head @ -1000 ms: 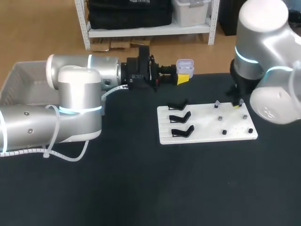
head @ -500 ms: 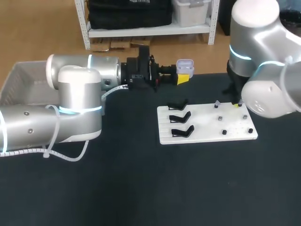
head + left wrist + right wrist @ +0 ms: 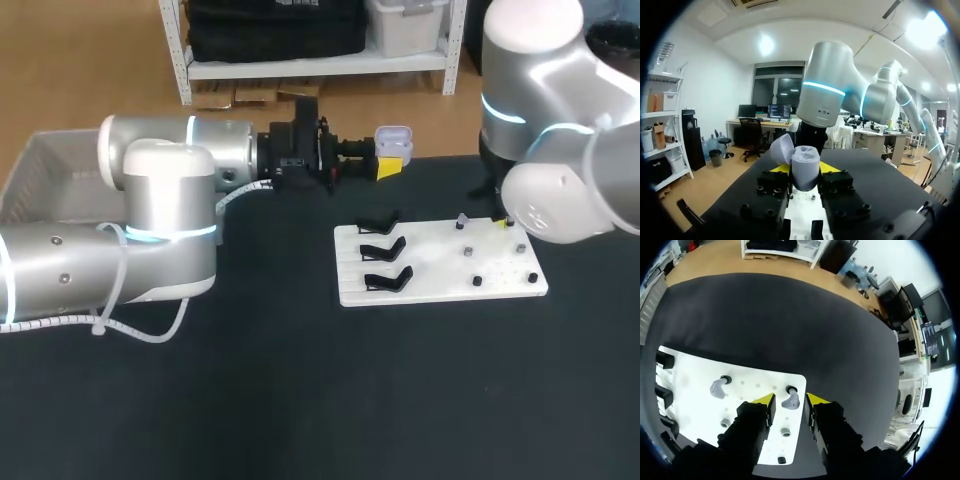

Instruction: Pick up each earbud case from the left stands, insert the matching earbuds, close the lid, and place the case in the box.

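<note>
earbud case, pale, lid up, is pinched between the yellow tips of the left end effector and held in the air over the far edge of the tabletop, about midway along it. nothing has shifted there over the last second. the change is on the right: the right arm's elbow and upper link have swung in toward the middle, while the right end effector has kept its place over the far right corner of the white board. its fingers are spread, with an earbud on its peg between them, not gripped as far as i can tell. reading: a grasp on that earbud is being lined up while the case waits open. a second earbud sits along the same far row. three black stands at the board's left end hold no case. room: a short run of dark cloth lies between board and held case. the right arm's bulk hangs over the board's right end. the box sits at the far left corner, behind the left arm.
</note>
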`<state>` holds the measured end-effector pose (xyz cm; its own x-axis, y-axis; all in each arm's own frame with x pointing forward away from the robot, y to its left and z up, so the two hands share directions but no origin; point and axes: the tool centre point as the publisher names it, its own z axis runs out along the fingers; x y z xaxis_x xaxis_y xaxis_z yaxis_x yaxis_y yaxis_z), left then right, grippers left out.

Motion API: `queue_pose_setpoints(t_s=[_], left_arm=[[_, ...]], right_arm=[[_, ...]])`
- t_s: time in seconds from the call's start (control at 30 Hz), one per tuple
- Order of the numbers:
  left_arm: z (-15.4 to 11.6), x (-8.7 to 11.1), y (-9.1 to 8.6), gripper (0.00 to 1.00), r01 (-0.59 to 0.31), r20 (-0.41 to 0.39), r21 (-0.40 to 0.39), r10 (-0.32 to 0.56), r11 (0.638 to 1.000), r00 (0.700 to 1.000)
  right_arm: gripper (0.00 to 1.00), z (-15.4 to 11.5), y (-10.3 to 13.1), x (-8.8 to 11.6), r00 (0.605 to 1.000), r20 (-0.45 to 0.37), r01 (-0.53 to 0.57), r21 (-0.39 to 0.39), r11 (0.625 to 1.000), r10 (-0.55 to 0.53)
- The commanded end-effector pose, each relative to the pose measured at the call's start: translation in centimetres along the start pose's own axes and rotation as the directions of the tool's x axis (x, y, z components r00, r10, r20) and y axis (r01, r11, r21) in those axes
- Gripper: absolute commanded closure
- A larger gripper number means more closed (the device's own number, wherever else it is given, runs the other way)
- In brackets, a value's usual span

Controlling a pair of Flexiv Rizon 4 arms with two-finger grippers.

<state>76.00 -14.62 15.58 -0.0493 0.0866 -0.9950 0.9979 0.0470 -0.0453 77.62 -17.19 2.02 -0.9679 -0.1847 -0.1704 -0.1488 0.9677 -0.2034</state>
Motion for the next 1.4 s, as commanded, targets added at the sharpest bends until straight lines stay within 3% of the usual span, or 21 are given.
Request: queue_pose_setpoints(t_s=[0.03, 0.23, 0.27, 0.47, 0.73, 1.0, 1.07, 1.4], left_arm=[[0.1, 0.0, 0.2, 1.00, 0.000, 0.001, 0.003, 0.000, 1.000, 1.000], [0.1, 0.0, 0.2, 1.00, 0.000, 0.001, 0.003, 0.000, 1.000, 1.000], [0.1, 0.0, 0.2, 1.00, 0.000, 0.001, 0.003, 0.000, 1.000, 1.000], [0.1, 0.0, 0.2, 1.00, 0.000, 0.001, 0.003, 0.000, 1.000, 1.000], [0.1, 0.0, 0.2, 1.00, 0.000, 0.001, 0.003, 0.000, 1.000, 1.000], [0.1, 0.0, 0.2, 1.00, 0.000, 0.001, 0.003, 0.000, 1.000, 1.000], [0.1, 0.0, 0.2, 1.00, 0.000, 0.001, 0.003, 0.000, 1.000, 1.000], [0.1, 0.0, 0.2, 1.00, 0.000, 0.001, 0.003, 0.000, 1.000, 1.000]], right_arm=[[0.72, 0.1, 0.1, -0.2, 1.000, -0.001, -0.004, 0.004, 1.000, 0.004], [0.89, 0.1, 0.1, -0.1, 1.000, -0.006, -0.005, 0.011, 1.000, 0.005], [1.00, 0.1, 0.1, -0.1, 1.000, -0.007, -0.005, 0.012, 1.000, 0.005], [1.00, -0.6, -0.2, 0.1, 1.000, -0.008, -0.006, 0.022, 1.000, 0.007], [1.00, -8.0, -1.0, 1.1, 0.998, -0.003, -0.059, -0.036, 0.998, 0.059], [1.00, -13.5, 0.6, 2.8, 0.998, -0.025, -0.051, -0.068, 0.996, 0.050], [1.00, -14.5, 1.1, 3.2, 0.997, 0.007, -0.071, -0.059, 0.996, 0.071], [1.00, -14.5, 1.1, 3.2, 0.997, 0.007, -0.071, -0.059, 0.996, 0.071]])
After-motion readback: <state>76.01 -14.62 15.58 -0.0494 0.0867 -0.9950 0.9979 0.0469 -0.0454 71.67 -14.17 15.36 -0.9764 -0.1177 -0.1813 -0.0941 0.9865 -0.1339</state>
